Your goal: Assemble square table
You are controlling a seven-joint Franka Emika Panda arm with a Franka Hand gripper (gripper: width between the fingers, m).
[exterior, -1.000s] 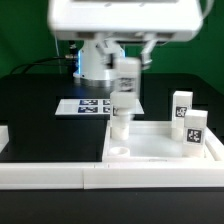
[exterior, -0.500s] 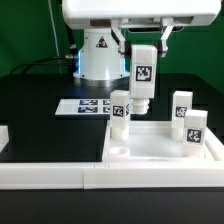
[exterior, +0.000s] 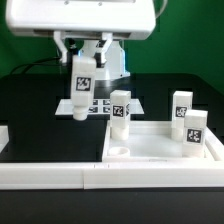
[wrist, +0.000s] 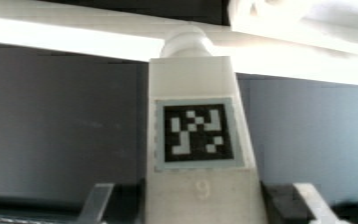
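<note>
My gripper (exterior: 82, 58) is shut on a white tagged leg (exterior: 82, 88) and holds it upright in the air over the black table, to the exterior view's left of the white square slab (exterior: 160, 146). A second leg (exterior: 120, 112) stands on the slab's back-left corner. Two more legs (exterior: 181, 105) (exterior: 194, 130) stand at the slab's right side. In the wrist view the held leg (wrist: 197, 120) fills the middle with its tag facing the camera. The gripper (wrist: 202, 204) has a finger (wrist: 101, 202) on each side of the leg.
The long white bar fence (exterior: 60, 172) runs along the front and around the slab. The marker board (exterior: 98, 104) lies flat behind the held leg. The arm's base (exterior: 112, 60) stands at the back. A green wall lies behind.
The gripper has carried the held leg from above the slab, beside the standing leg, to the exterior view's left. The other legs have not moved.
</note>
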